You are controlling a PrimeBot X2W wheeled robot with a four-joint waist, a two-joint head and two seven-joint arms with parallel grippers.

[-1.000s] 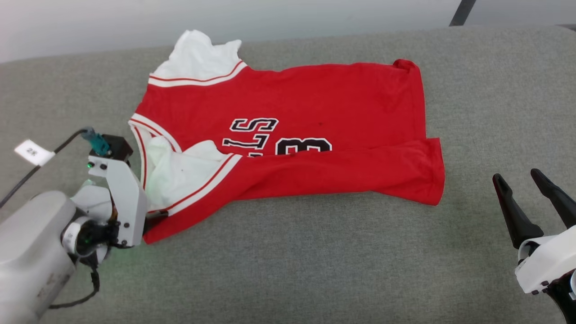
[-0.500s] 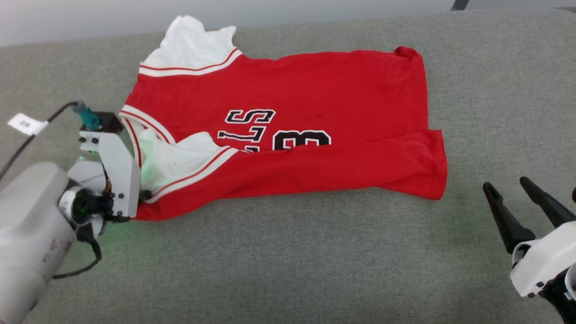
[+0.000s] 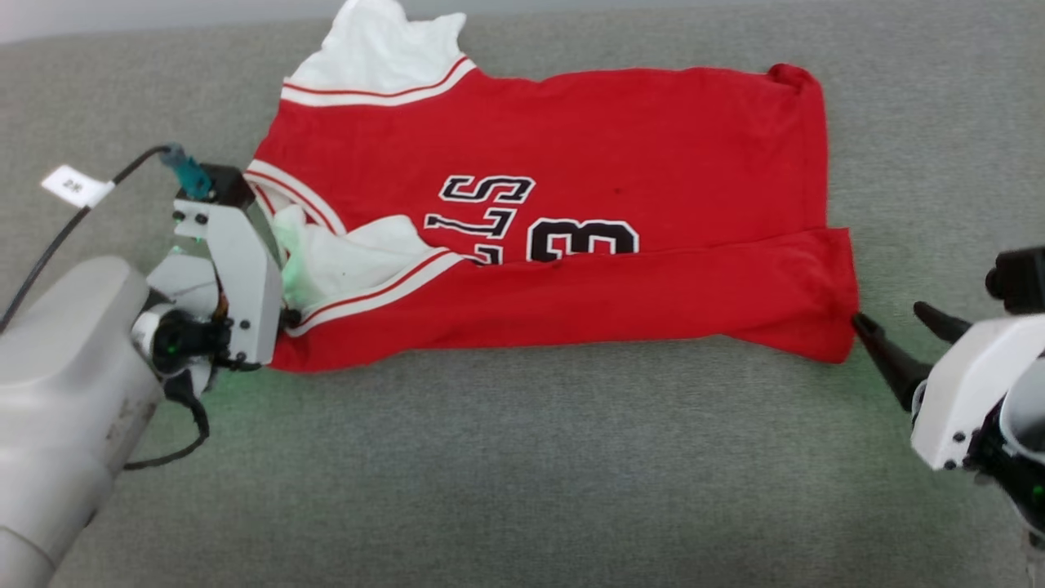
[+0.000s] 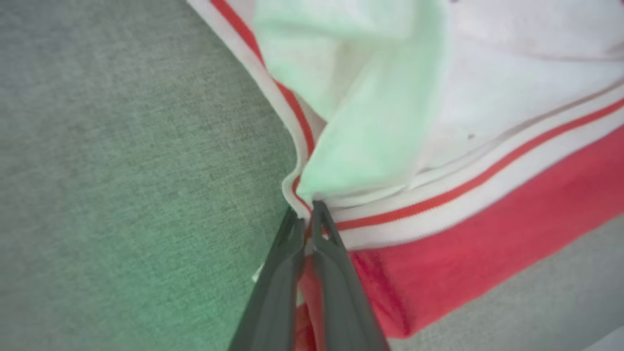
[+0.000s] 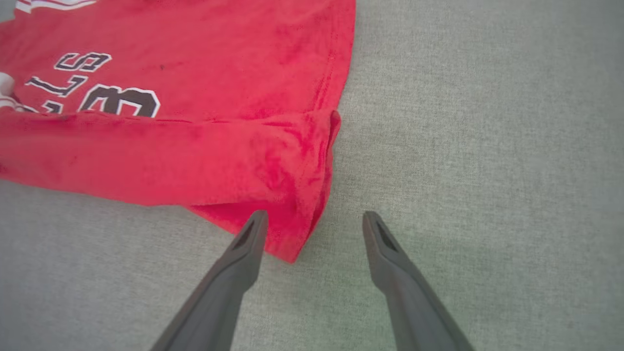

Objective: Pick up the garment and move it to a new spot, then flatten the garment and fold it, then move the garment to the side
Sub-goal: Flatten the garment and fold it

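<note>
- The red jersey (image 3: 620, 139) lies spread on a grey cloth-covered surface (image 3: 522, 474), its near long edge folded up over the black lettering.
- The left gripper (image 4: 306, 219) has its fingers clamped on the striped trim at the jersey's left end.
- The right gripper (image 5: 314, 225) hovers at the near right corner, fingers apart.

garment (image 3: 571, 147): centre and upper frame, lying on surface (image 3: 522, 474)
left gripper (image 4: 304, 219): touching garment's lower-left edge
right gripper (image 3: 888, 313): frame right, at garment's lower-right corner
</note>
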